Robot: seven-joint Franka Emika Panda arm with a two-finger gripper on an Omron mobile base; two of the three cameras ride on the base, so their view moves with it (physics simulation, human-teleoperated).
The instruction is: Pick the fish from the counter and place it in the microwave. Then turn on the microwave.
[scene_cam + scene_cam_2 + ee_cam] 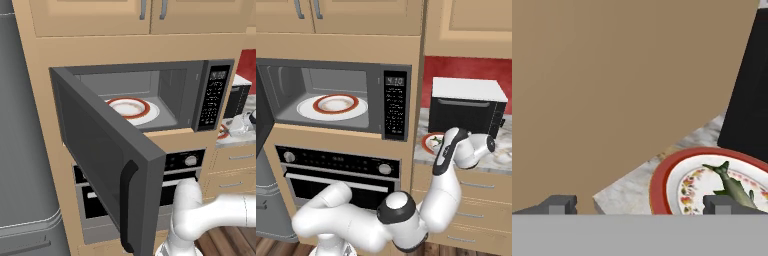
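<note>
A: Grey microwave [150, 100] in left base view, door [100, 160] swung wide open toward the camera. Inside?
B: Red-rimmed plate [131, 108] on its floor. Black oven [185, 165] right below. Arm [210, 215] crosses lower right; counter [235, 140] at the right edge with a second plate's rim just visible.

A: Right base view?
B: Same microwave, plate inside, button panel [394, 105] on its right. Arm reaches right to the counter. Hand sits above the counter plate [431, 142], in front of a black, white-topped toaster oven [466, 107]. Fish too small to make out there.

A: Hand view?
B: Gripper [641, 204] wide open, nothing between the fingertips [559, 204]. Fish [734, 186] lies on the counter plate, olive-green, just beside the tip seen at right. Marbled counter edge under the plate, tan cabinet wall [612, 90] beyond, black appliance at right.
</note>
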